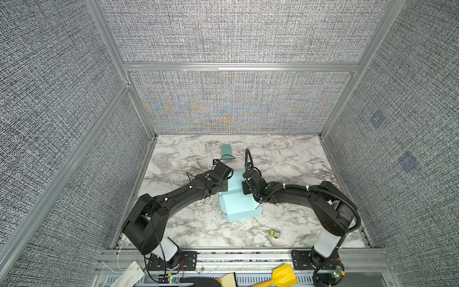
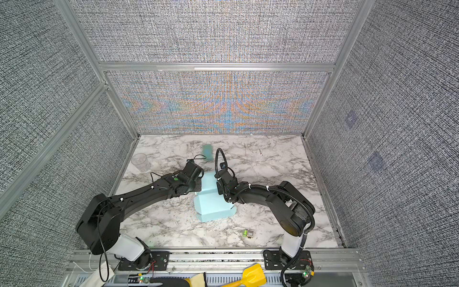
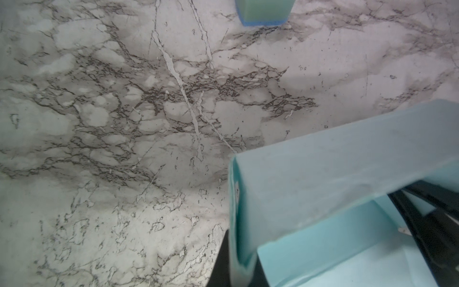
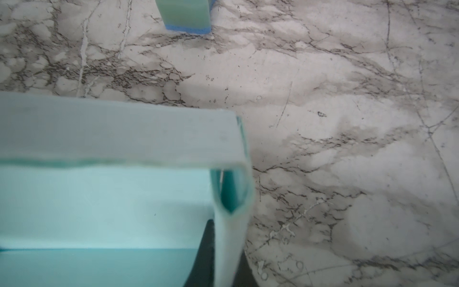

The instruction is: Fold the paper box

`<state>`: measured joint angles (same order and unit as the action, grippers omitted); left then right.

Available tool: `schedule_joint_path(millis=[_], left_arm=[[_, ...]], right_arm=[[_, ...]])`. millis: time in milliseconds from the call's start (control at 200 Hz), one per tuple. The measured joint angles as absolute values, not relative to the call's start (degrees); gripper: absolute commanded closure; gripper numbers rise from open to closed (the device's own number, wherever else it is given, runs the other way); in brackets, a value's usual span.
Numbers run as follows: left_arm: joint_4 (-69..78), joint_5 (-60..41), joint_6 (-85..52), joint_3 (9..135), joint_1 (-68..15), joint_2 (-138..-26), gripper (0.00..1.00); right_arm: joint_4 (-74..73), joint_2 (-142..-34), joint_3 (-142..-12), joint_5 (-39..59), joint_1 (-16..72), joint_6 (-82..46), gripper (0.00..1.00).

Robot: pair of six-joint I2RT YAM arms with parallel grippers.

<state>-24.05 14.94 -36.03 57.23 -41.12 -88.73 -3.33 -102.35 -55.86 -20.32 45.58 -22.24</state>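
Note:
The paper box, pale sky-blue cardboard, sits partly formed in the middle of the marble table in both top views. Both arms meet over its far end. My left gripper is shut on the box's doubled-over left side wall, one dark finger outside it. On the opposite side, my right gripper is shut on the folded right side wall. The far wall stands upright between them. The box's near end lies lower, towards the front.
A darker teal-green strip lies just beyond the box. A clear plastic cup stands at the far left. A small green-and-grey object lies at the front right. A yellow scoop rests on the front rail.

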Motion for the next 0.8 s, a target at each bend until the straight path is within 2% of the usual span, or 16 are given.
schedule_joint_path(millis=[235, 425, 455, 590, 800], left_arm=[[-23.1, 14.3, -36.5, 57.2, -41.8, -90.4, 1.00], [-22.3, 13.7, -36.8, 56.7, -42.0, -91.2, 1.00], [-22.3, 13.6, -37.1, 56.5, -42.0, -91.3, 1.00], [-22.2, 13.6, -37.1, 56.4, -42.0, -91.8, 1.00], [-22.0, 13.6, -36.9, 56.1, -42.0, -92.5, 1.00]], right_arm=[[1.3, -104.7, -58.7, -24.6, 46.6, -24.1, 1.00], [1.3, -104.0, -57.3, -24.2, 46.6, -24.6, 1.00], [0.8, -103.5, -56.6, -23.7, 46.6, -24.6, 0.93], [-3.3, -100.0, -51.4, -19.0, 45.9, -23.1, 0.75], [-7.5, -94.7, -47.7, -11.4, 44.7, -22.5, 0.52]])
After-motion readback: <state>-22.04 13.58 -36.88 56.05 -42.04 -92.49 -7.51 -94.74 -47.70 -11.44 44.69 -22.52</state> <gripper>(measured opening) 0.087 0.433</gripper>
